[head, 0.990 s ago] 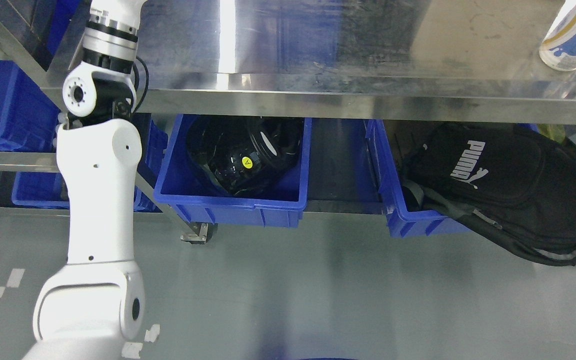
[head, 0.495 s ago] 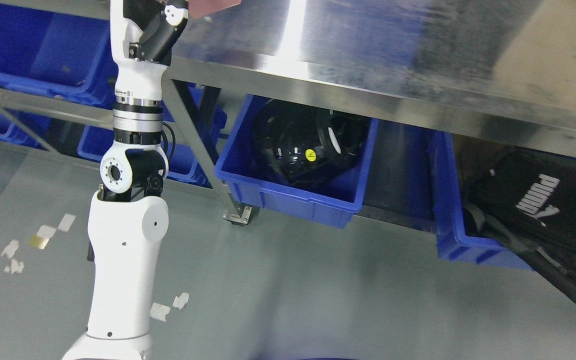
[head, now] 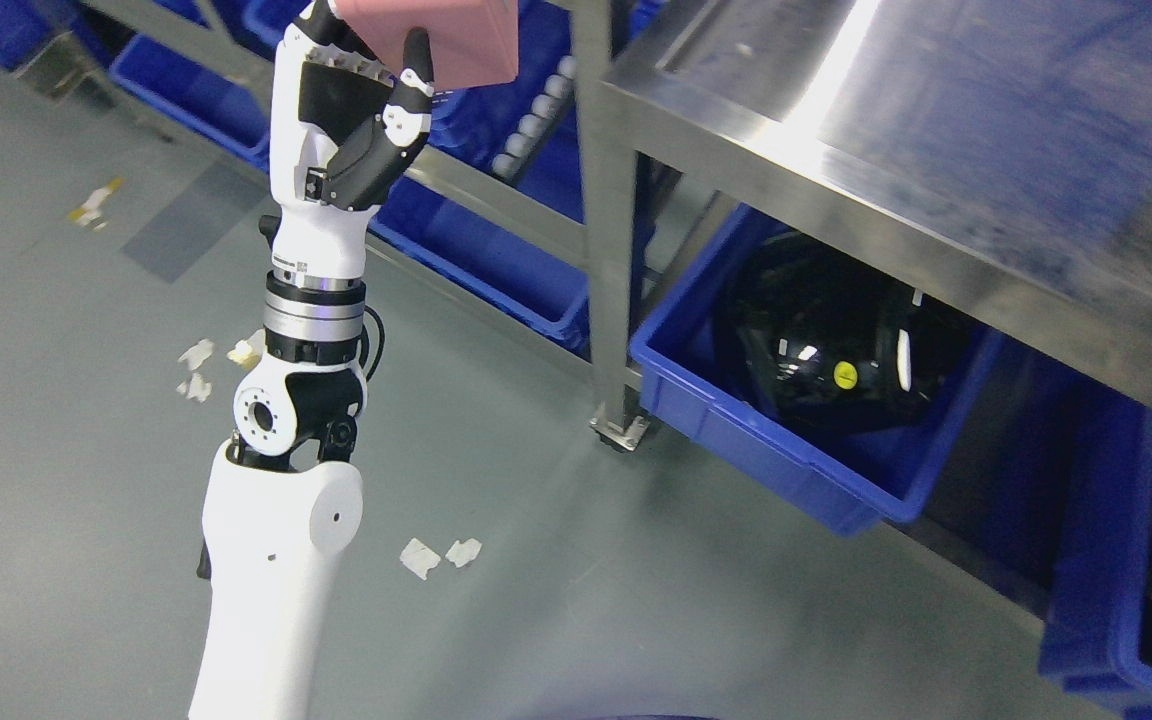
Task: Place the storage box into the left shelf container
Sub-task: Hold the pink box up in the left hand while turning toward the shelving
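Observation:
A pink storage box (head: 446,38) is held high at the top of the head view, cut off by the top edge. My left hand (head: 361,110) is shut on it from below and the left, with a black-tipped finger (head: 416,65) lying against its front face. The left arm rises from the bottom left. Behind the box, blue containers (head: 496,255) line a low shelf on the left. Nothing of the right arm shows.
A steel table (head: 936,170) fills the upper right, its leg (head: 608,240) standing on a foot plate. Under it sits a blue bin (head: 736,430) with black gear inside, another blue bin (head: 1101,590) at the right edge. Paper scraps (head: 436,555) lie on the grey floor.
The camera has swung left, so the table and bins slide right in the picture. The left hand and the pink box now show more at the top.

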